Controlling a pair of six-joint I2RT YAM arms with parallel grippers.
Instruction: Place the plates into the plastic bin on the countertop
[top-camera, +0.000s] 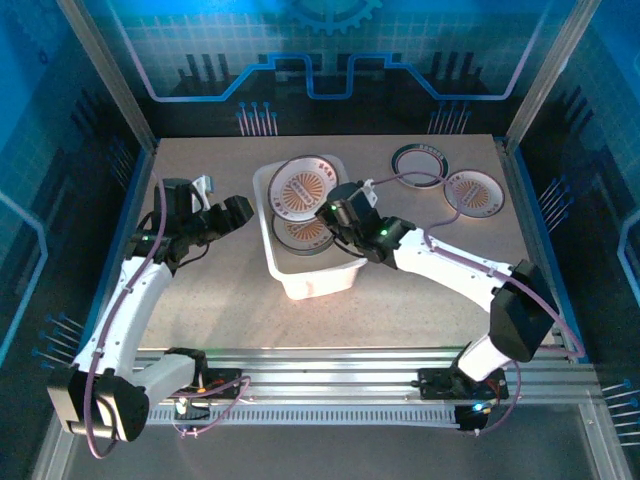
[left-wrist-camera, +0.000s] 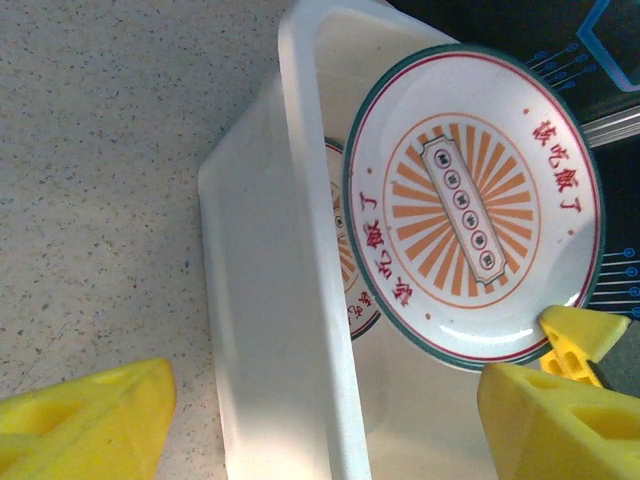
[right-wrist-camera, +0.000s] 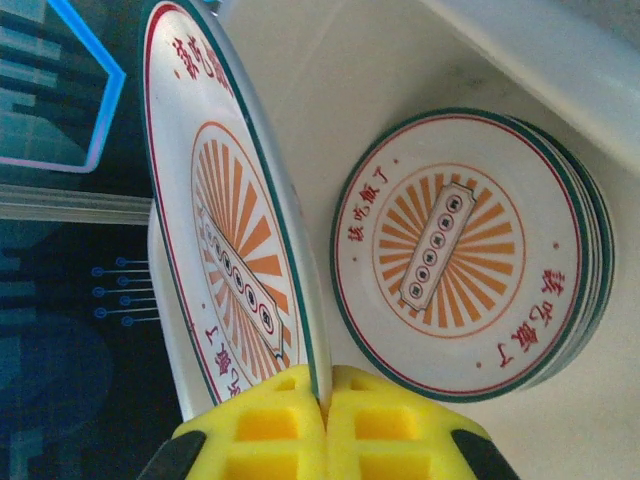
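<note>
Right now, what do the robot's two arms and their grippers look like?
Both the left arm and the right arm have white rounded links with black joints. A purple cable loops along each. The fingers are bright yellow with moulded recesses.

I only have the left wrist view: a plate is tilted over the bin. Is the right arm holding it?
Observer: Yes. The right wrist view shows the right gripper with its jaws shut on the rim of the plate.
Operator: What's lying under it in the bin?
Observer: A stack of several plates lies flat on the floor of the bin, beside the held one.
Operator: Any left outside?
Observer: The top view shows a dark-rimmed plate and an orange plate on the countertop, right of the bin.
</note>
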